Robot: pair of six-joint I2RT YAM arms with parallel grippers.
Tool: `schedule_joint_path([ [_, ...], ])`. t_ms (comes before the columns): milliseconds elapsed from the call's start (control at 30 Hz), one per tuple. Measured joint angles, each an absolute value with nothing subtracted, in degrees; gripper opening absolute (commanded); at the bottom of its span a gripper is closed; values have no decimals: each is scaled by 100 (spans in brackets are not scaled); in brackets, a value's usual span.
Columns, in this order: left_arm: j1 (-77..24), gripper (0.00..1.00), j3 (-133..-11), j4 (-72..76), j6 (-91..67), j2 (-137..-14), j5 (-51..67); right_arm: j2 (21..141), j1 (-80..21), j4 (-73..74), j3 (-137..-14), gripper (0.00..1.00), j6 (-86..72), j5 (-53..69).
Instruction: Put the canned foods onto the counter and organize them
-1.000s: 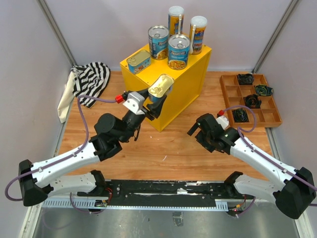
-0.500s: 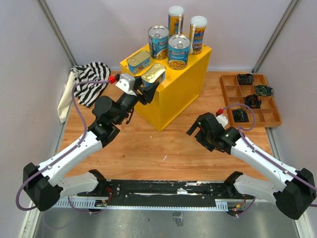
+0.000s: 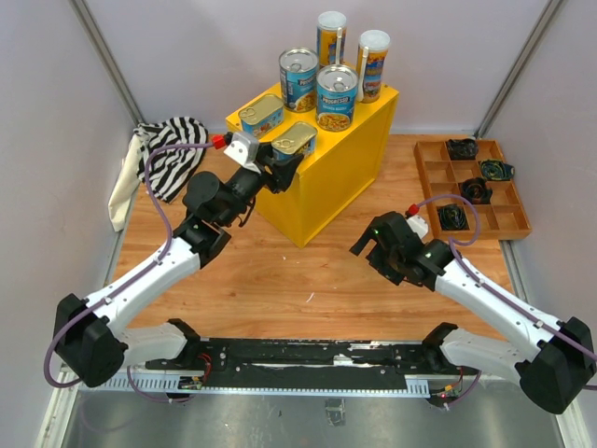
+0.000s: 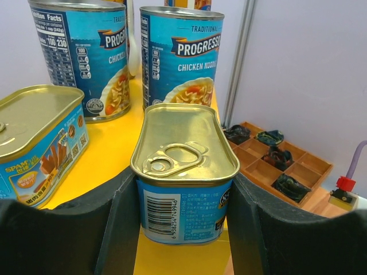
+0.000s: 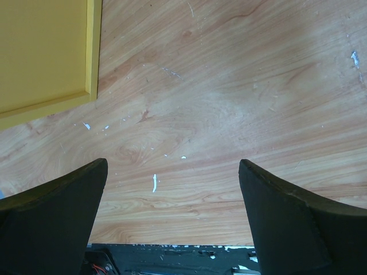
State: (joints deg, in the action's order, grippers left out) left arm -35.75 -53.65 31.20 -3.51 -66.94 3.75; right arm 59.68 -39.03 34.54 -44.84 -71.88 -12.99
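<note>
The yellow box (image 3: 345, 163) carries two tall white-lidded cans (image 3: 331, 37) (image 3: 372, 63), two blue-labelled cans (image 3: 298, 79) (image 3: 336, 96) and one flat golden tin (image 3: 260, 115). My left gripper (image 3: 280, 161) is shut on the second golden tin (image 3: 293, 138), upright and level at the box's near-left edge. In the left wrist view the tin (image 4: 184, 166) sits between both fingers (image 4: 123, 223), low over the yellow top (image 4: 114, 154). I cannot tell whether it touches. My right gripper (image 3: 366, 245) is open and empty over bare wood (image 5: 172, 189).
A brown compartmented tray (image 3: 509, 220) with small black gadgets stands at the right, also in the left wrist view (image 4: 321, 166). A striped cloth (image 3: 168, 149) lies at the left. The box's side (image 5: 46, 51) shows left of my right gripper.
My left arm has carried the raised golden tin from in front of the box across and slightly down to its top near edge and levelled it. The right arm has barely moved.
</note>
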Motion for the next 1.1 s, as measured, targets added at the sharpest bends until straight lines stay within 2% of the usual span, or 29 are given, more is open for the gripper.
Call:
schedule_joint_path([
  [467,-3400,1,-5369,3435,-537,-6919,381,5878,-3903,3450,-4484,98,-7155,-1295],
  [600,-3343,5,-5424,3437,-585,-6978,445,5872,-3903,3444,-4484,97,-7153,-1295],
  [833,-3229,23,-5542,3374,-659,-7085,681,5870,-3903,3406,-4484,98,-7148,-1295],
  [933,-3221,39,-5553,3361,-661,-7094,753,5872,-3903,3400,-4484,98,-7146,-1295],
  [1033,-3208,46,-5553,3358,-661,-7094,781,5872,-3903,3378,-4484,98,-7144,-1295],
  [1100,-3203,55,-5553,3354,-666,-7094,794,5872,-3903,3365,-4484,98,-7144,-1295],
])
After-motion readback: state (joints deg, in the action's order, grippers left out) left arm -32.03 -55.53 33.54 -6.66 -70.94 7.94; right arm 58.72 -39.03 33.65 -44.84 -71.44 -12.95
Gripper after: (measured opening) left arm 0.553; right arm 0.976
